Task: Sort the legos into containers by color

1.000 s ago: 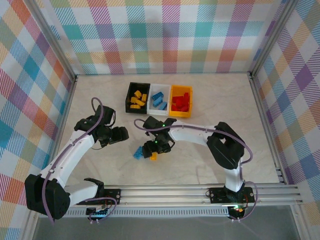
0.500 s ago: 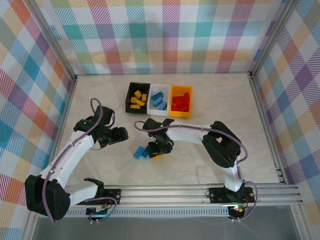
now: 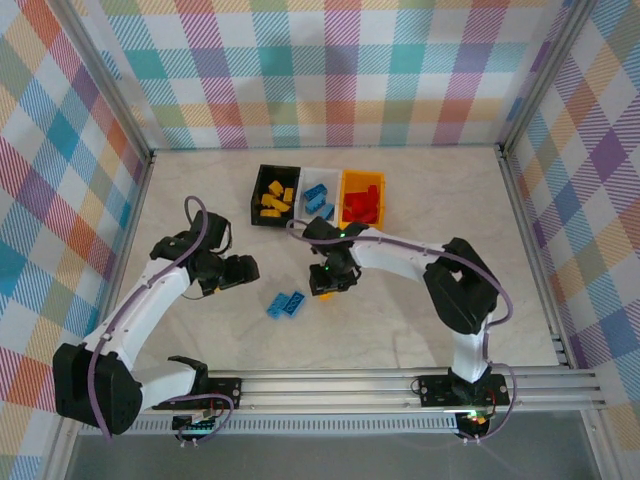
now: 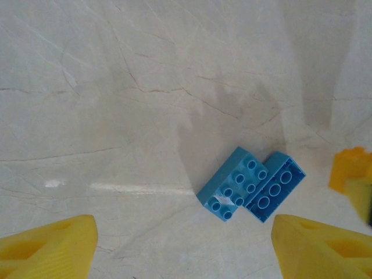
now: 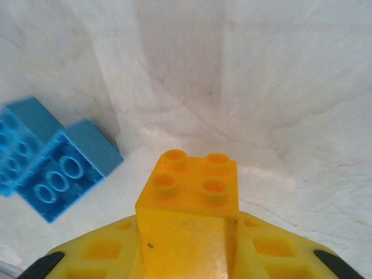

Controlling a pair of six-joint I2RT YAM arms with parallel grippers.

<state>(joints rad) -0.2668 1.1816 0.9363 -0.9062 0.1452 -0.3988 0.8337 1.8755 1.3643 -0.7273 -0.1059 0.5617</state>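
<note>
My right gripper (image 3: 328, 284) (image 5: 189, 244) is shut on a yellow-orange lego (image 5: 193, 189), held studs-up just above the table. Two blue legos (image 3: 286, 304) (image 4: 251, 185) (image 5: 51, 156) lie touching on the table, one studs up and one upside down, left of that gripper. My left gripper (image 3: 243, 270) (image 4: 183, 256) hangs open over the table, its yellow fingers (image 4: 52, 244) wide apart, with the blue pair ahead of it. The black bin (image 3: 256, 196) holds yellow legos, the white bin (image 3: 322, 173) blue ones, the yellow-orange bin (image 3: 362, 176) red ones.
The three bins stand side by side at the middle back of the marble-look table (image 3: 440, 200). Checked walls and metal rails enclose the table. The right arm's forearm (image 3: 400, 260) stretches across in front of the bins.
My right gripper has lifted the yellow-orange lego off the table beside the blue pair and carried it right, toward the bins. The left arm has barely moved.
</note>
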